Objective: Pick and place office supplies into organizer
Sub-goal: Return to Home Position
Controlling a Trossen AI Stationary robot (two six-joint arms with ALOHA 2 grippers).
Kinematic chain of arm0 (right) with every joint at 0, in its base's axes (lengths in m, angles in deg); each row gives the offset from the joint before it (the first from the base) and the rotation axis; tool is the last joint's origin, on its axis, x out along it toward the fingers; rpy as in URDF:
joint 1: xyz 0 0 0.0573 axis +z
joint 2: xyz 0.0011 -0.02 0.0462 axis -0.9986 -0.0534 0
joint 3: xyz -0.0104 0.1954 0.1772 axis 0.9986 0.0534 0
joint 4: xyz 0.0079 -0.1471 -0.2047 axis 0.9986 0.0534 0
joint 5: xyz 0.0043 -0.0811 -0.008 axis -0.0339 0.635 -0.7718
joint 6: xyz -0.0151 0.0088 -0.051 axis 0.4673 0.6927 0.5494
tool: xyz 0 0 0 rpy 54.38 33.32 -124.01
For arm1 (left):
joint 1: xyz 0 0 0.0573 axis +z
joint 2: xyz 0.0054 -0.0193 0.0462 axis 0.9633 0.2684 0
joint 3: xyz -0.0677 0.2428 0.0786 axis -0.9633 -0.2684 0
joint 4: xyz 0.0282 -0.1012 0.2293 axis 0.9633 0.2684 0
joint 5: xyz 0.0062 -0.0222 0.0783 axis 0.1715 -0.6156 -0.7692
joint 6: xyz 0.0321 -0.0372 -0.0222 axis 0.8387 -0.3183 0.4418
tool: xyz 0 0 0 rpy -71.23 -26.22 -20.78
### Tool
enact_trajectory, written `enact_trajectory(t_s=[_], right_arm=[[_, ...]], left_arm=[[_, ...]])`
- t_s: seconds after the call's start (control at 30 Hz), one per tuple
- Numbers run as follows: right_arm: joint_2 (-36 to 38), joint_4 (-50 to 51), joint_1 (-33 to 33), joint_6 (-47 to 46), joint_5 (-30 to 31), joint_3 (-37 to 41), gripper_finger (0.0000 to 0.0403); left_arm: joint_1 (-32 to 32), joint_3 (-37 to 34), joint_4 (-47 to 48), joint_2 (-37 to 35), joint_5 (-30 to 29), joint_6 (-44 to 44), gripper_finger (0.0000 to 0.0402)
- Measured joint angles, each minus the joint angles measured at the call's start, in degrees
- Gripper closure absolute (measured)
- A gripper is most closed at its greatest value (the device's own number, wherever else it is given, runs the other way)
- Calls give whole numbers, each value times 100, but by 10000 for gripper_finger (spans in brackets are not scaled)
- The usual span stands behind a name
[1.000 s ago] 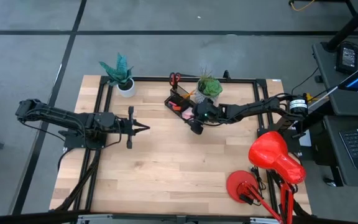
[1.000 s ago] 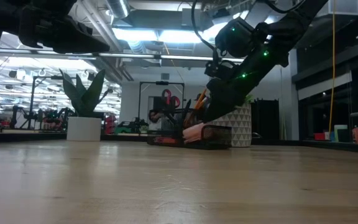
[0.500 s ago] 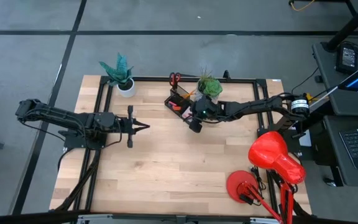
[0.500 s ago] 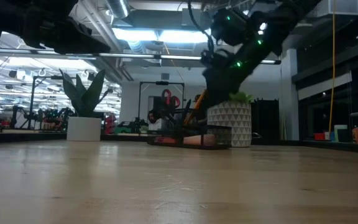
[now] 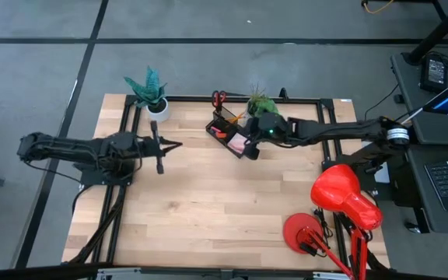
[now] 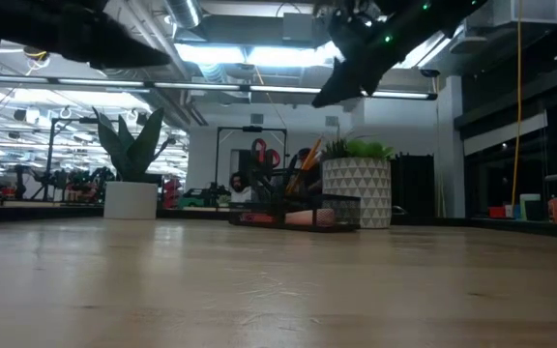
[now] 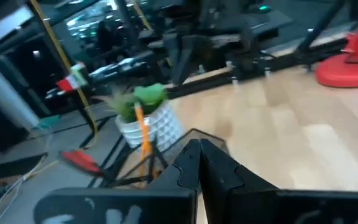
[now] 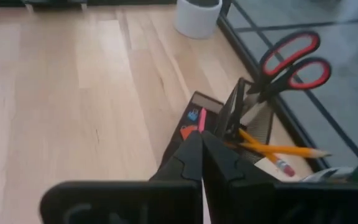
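**Beneath the right fingers, an organizer that looks full**

Just below and ahead of the right fingers (image 8: 185,160) sits the black organizer (image 8: 232,109), at the far side of the surface (image 5: 208,202). Its upright compartment holds the red-handled scissors (image 8: 291,59) and the orange-yellow pencil (image 8: 278,149). The pink sticky-note pad (image 5: 239,142) lies in the low tray, nearest those fingers. From the level view, that arm hangs well above the organizer, not touching it. The fingers are pressed together tip to tip and carry nothing.

Well apart from all this, out over the bare wood, the left fingers (image 7: 188,169) are likewise closed on nothing, pointing toward the organizer. A small potted plant (image 5: 261,105) stands just beside the organizer, close under the right arm. A red lamp (image 5: 344,194) sits at the near right corner.

I can spot no supply left loose, so the sorting looks finished and the step in hand is the return to rest. To my eye, the right arm needs to draw back toward its base, staying high enough to miss the scissor handles and the plant. The fingers need not open.
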Motion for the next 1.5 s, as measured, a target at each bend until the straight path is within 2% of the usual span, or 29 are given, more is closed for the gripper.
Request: enact_trajectory(t_s=[0.17,0.3,0.53,0.77,1.0,1.13,1.5], right_arm=[[238,56,-2,313,-289,5,399],[396,-278,-42,321,-652,247,400],[723,-1820,13,169,-900,1370,401],[1469,-2390,256,119,-910,2125,402],[2540,-2485,599,110,-894,2601,402],[2919,-2764,812,108,-887,2997,402],[3757,-3673,1056,2,-834,4085,403]], left_arm=[[439,0,551,-712,102,-210,400],[792,-7,1017,-1329,711,-476,401],[1254,-271,1018,-2309,912,-758,401],[1394,-907,694,-3030,1310,-894,401],[1646,-1397,224,-3098,1319,-1127,401],[1763,-1675,-1,-3098,1674,-1212,400],[1847,-1700,361,-3082,1796,-1356,401]])
